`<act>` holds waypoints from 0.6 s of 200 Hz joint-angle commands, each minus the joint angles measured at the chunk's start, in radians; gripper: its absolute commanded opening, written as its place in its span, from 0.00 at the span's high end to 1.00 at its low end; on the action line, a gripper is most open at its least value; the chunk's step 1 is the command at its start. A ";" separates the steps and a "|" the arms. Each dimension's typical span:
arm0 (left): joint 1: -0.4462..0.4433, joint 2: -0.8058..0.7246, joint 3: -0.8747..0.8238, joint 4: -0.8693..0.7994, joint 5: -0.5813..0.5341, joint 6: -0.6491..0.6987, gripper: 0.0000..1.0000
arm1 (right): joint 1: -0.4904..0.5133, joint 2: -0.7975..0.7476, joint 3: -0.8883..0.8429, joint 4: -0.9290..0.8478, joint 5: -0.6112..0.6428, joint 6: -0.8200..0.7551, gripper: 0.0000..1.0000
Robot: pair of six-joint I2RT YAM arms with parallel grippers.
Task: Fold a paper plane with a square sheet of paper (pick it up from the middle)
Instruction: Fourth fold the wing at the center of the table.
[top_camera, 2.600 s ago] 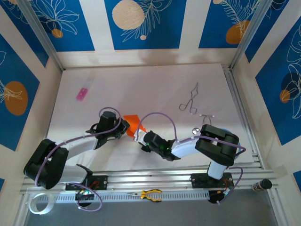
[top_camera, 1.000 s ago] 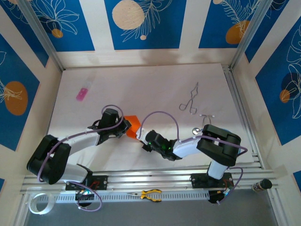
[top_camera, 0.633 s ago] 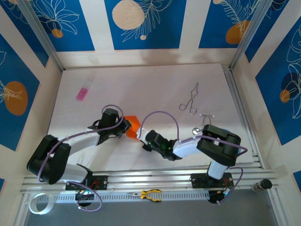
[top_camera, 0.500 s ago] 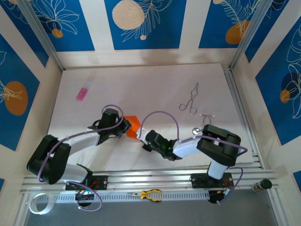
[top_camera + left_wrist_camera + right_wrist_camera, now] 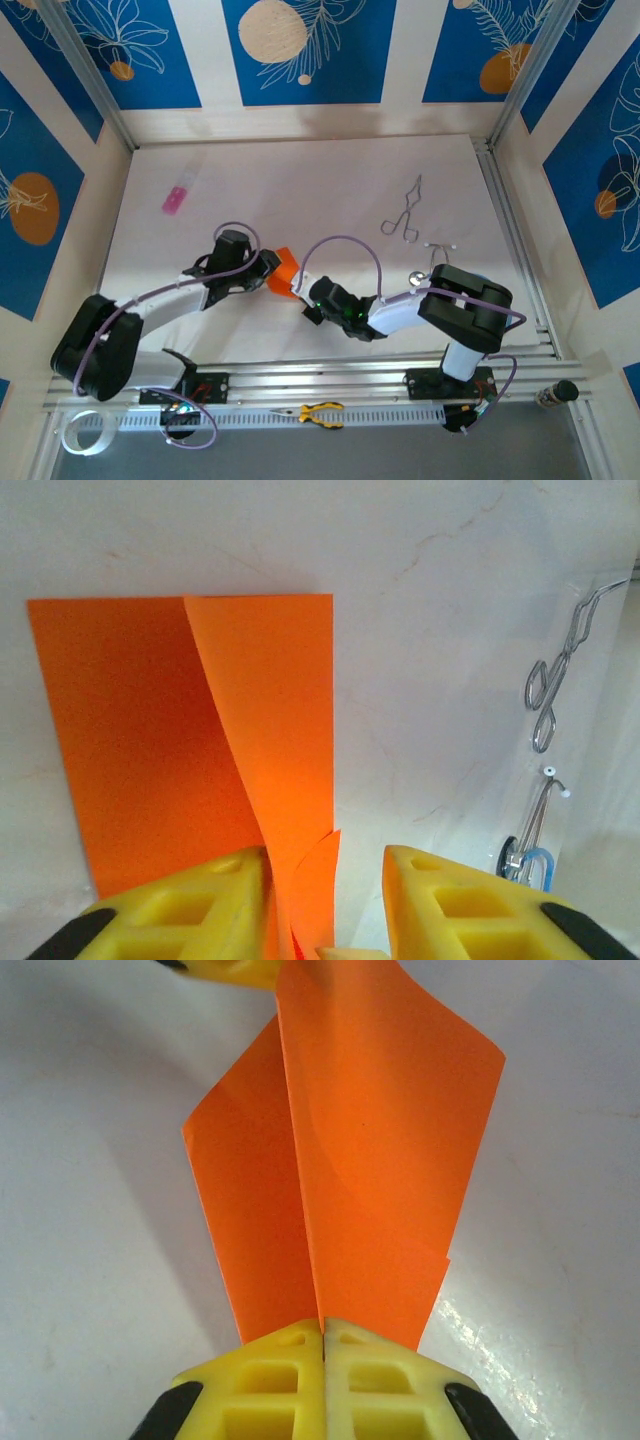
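Tom: Left gripper [image 5: 322, 880] has opened since a moment ago. Its 2 yellow fingers [image 5: 180, 915] were shut, and now there is a gap between them.
Ann: What is the biggest thing?
Tom: The white table [image 5: 330, 180]. The left arm [image 5: 165, 300] and the right arm [image 5: 400, 312] both reach in over its near middle. Their grippers almost meet.
Ann: Does the left gripper hold anything?
Tom: No. 1 edge of the paper [image 5: 150, 740] stands up in the gap, close to 1 finger. I cannot tell if it touches.
Ann: And the right gripper [image 5: 322, 1332]?
Tom: Its 2 fingers are pressed tight together on the paper's near edge.
Ann: Where is the paper?
Tom: Between the 2 grippers. It is orange and folded. Both parts stand up off the table.
Ann: Any smaller things?
Tom: A metal clamp [image 5: 403, 213] lies to the right, well apart from the paper. A pink thing [image 5: 175, 199] lies far left.
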 commanded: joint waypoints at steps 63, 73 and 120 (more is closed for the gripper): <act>0.006 -0.154 0.020 -0.165 -0.128 0.055 0.60 | -0.083 -0.027 0.010 -0.046 -0.230 0.208 0.98; 0.006 -0.152 0.020 -0.165 -0.127 0.056 0.60 | -0.097 -0.029 0.009 -0.053 -0.258 0.224 0.98; 0.007 -0.140 0.020 -0.146 -0.110 0.056 0.61 | -0.160 -0.062 -0.011 -0.023 -0.436 0.305 0.99</act>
